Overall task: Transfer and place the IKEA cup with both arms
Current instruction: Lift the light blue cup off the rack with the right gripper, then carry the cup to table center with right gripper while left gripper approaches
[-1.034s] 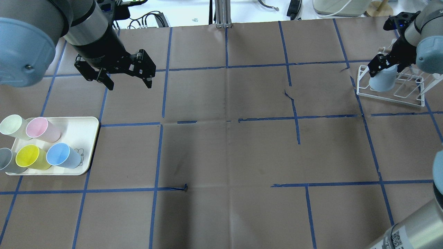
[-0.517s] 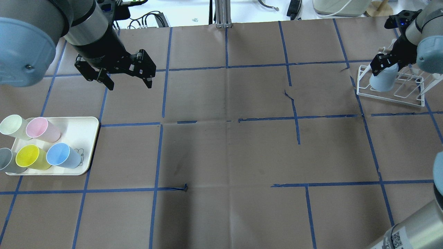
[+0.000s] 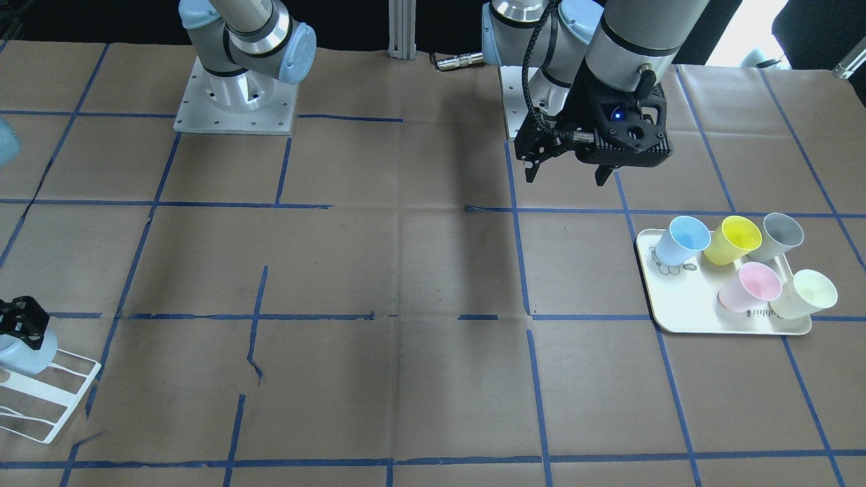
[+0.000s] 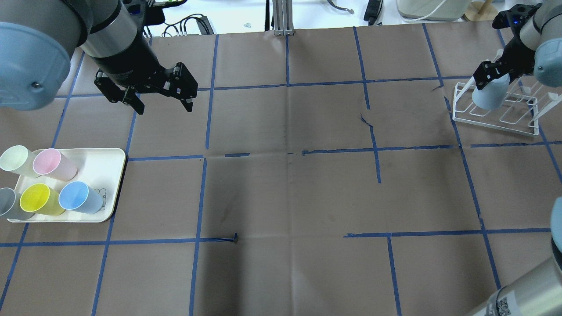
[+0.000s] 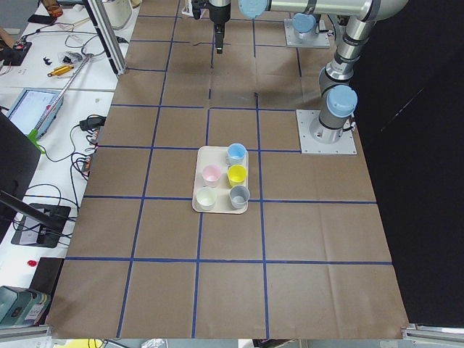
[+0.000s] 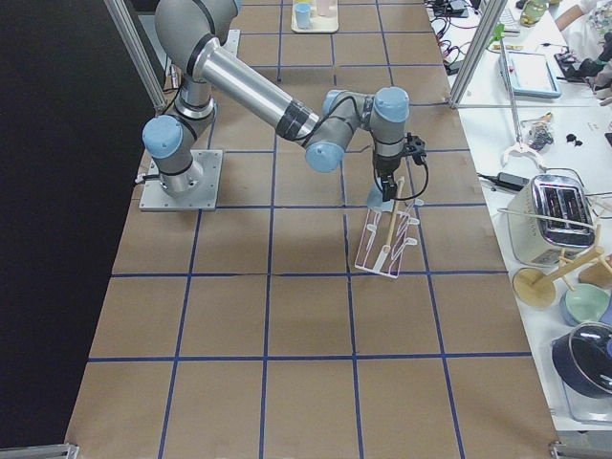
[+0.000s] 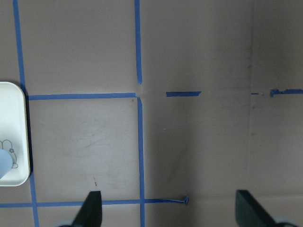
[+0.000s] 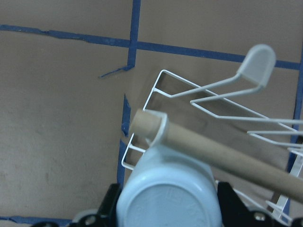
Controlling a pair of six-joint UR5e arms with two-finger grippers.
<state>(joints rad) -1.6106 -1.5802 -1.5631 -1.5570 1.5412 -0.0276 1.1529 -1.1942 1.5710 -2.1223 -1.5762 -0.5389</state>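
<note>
My right gripper [image 4: 492, 80] is shut on a pale-blue IKEA cup [image 4: 489, 95], held upside down over the near-left corner of a white wire rack [image 4: 500, 119] at the far right. In the right wrist view the cup's base [image 8: 168, 203] sits between the two black fingers [image 8: 111, 209], just below a wooden rod [image 8: 227, 156] of the rack. My left gripper [image 4: 165, 108] is open and empty, hovering above the table behind a cream tray [image 4: 103, 169]. A second blue cup [image 4: 79, 197] stands on that tray.
The tray also holds a yellow cup [image 4: 39, 199], a pink cup [image 4: 52, 163], a pale-green cup [image 4: 17, 160] and a grey cup [image 4: 8, 205]. Blue tape lines grid the brown table. Cables and gear lie beyond the far edge.
My right gripper has moved with the blue cup slightly up, over the rack. The left arm has not moved.
</note>
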